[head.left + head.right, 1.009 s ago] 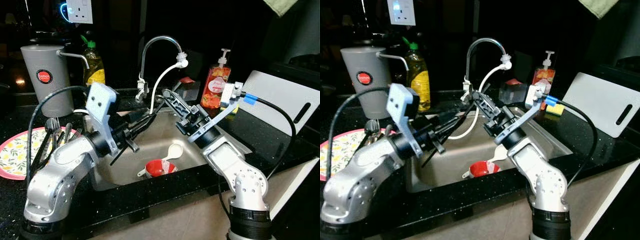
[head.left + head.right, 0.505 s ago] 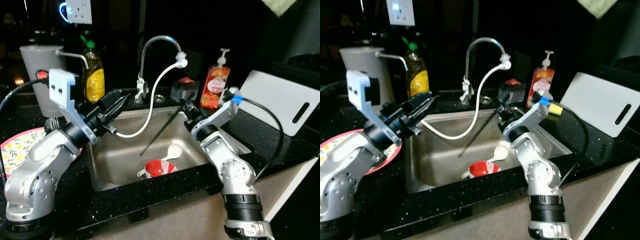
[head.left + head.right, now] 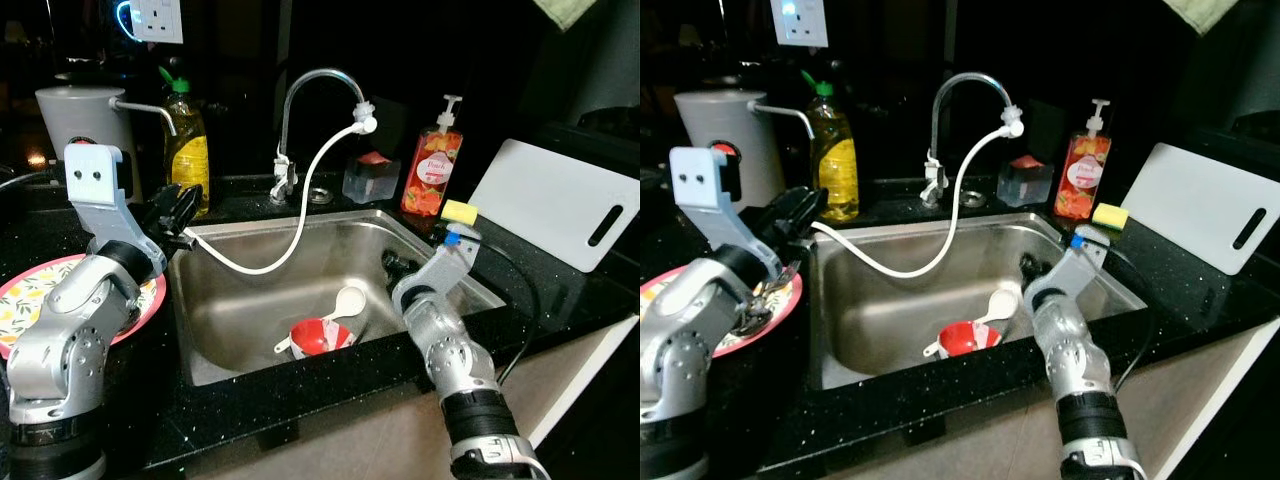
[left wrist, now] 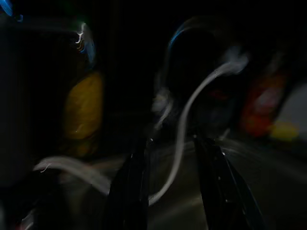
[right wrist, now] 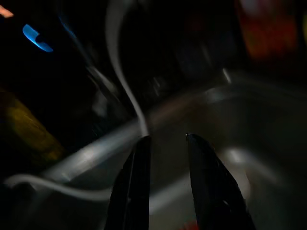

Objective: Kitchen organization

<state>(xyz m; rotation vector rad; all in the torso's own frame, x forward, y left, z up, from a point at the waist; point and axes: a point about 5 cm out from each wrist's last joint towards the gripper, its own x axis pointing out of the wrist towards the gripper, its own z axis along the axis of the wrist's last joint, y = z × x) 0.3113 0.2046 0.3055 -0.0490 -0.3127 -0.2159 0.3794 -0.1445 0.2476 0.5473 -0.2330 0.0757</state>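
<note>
A black speckled tabletop (image 3: 330,395) surrounds a steel sink (image 3: 250,320) at centre; a white hose (image 3: 300,215) drapes across. Both grippers' fingers (image 4: 129,191) (image 5: 136,182) part slightly, empty.

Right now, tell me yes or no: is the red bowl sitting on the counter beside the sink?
No, the red bowl lies on the sink floor with a white spoon resting beside it.

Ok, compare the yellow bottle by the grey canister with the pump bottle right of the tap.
The yellow bottle has a green cap; the pump bottle has a white pump head. The yellow bottle's liquid is yellow; the pump bottle looks red-orange with a patterned label. The yellow bottle stands left of the tap, the pump bottle right. Both stand upright on the dark counter behind the sink.
</note>
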